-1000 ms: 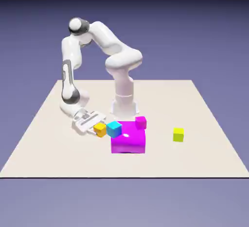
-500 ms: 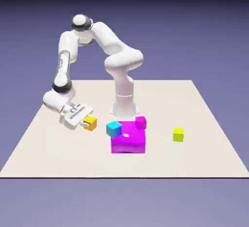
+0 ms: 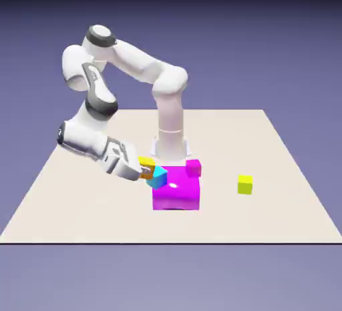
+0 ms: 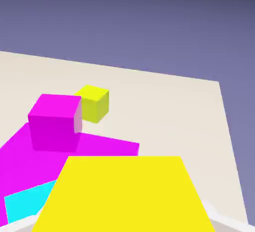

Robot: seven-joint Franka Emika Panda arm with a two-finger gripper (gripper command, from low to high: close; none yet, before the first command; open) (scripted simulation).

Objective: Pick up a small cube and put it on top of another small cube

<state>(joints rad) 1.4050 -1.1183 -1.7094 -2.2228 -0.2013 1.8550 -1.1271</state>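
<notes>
"Where's the orange-yellow cube (image 4: 124, 196)?"

"Nearest the hand camera, between the tool's (image 3: 145, 169) closed-in fingers, gripped above the desk (image 3: 87, 203). Probably light and stiff; opposite flat sides suit the grip."

"And beyond?"

"Cyan cube (image 4: 31, 199), magenta block (image 4: 107, 145), small magenta cube (image 4: 55, 124), then lime cube (image 4: 94, 105). The hand view half hides lime behind magenta; the exterior view shows them well apart."

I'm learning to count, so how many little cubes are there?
4: orange, in the gripper; cyan and small magenta, at the big magenta block; lime, on the table.
</notes>
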